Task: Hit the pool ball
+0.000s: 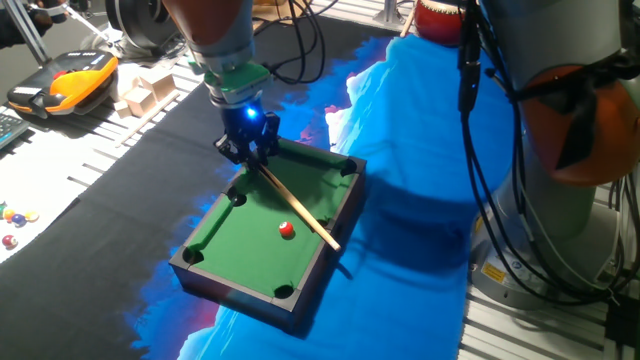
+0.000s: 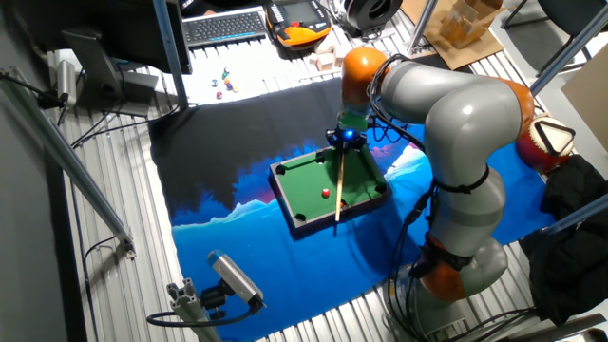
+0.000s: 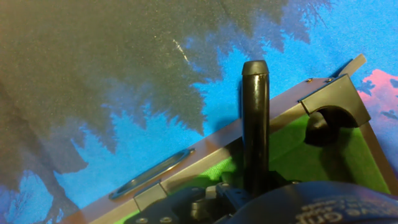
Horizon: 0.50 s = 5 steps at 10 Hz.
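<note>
A tiny glossy red pool ball (image 1: 287,230) lies on the green felt of the miniature pool table (image 1: 255,275), toward its near right side; it also shows in the other fixed view (image 2: 326,194). My gripper (image 1: 249,147) is over the table's far rail, shut on the butt of a thin wooden cue stick (image 1: 298,208). The cue slants down across the felt and passes just right of the ball, its tip near the right rail. In the hand view the cue's dark butt (image 3: 255,124) stands upright over the rail; the ball is out of that view.
A blue and black cloth (image 1: 400,150) covers the table. Small multicoloured balls (image 1: 14,218) lie at the left edge. Wooden blocks (image 1: 145,88) and an orange-black handset (image 1: 65,85) sit at the back left. The arm's base (image 1: 560,150) stands at the right.
</note>
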Motion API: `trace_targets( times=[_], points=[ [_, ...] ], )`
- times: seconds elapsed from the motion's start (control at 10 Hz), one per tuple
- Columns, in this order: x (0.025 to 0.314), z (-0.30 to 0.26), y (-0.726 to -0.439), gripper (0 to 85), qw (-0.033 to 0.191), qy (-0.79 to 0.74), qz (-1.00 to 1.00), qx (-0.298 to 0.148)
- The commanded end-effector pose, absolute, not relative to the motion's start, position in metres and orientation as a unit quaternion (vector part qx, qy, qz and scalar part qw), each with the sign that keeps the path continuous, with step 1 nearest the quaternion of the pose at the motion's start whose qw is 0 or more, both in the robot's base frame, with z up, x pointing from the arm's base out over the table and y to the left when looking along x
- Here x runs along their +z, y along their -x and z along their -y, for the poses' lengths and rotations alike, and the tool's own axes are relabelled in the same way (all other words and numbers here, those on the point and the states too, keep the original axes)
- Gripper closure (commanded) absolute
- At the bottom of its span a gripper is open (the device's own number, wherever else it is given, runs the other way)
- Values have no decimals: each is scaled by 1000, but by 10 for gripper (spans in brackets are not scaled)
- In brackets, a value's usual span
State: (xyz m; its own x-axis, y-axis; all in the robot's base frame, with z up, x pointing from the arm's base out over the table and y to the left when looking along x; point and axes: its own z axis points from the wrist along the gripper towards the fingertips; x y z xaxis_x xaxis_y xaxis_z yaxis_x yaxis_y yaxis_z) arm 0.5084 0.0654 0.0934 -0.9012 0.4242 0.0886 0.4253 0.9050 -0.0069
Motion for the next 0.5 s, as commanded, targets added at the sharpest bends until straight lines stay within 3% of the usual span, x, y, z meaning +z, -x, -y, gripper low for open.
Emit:
trace_targets(
  times=[0.0,0.4],
  points=[
    [93,-65,-509,510,48,216,975,-7],
    [93,-65,-509,510,62,209,976,-15]
  ],
)
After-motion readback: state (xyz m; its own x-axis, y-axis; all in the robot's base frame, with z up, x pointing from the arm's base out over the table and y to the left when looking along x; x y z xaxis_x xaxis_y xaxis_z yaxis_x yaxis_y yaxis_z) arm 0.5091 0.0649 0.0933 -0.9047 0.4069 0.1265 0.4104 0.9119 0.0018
